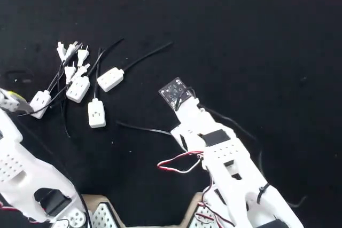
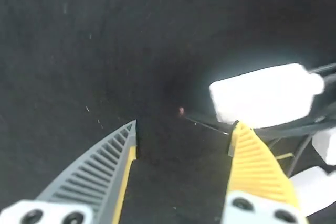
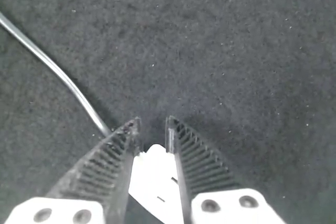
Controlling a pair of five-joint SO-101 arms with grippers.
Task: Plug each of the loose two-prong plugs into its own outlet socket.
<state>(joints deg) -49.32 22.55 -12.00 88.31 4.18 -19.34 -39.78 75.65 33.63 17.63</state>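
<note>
right claw [image 3: 153, 120] is clamping what is probably a plug [image 3: 155, 177], ready for inserting | left claw [image 2: 184, 126] is hanging apart just beside a socket [image 2: 262, 95], I'd say to steady it

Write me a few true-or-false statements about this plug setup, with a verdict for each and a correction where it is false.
1. The left gripper has its fingers apart. True.
2. The right gripper is empty. False: its fingers are shut on a white piece.
3. In the high view, the outlet sockets lie at the right side of the table. False: they are grouped at its left side.
4. The table has a black cover. True.
5. A white socket block lies close to the left gripper's yellow finger. True.
</note>
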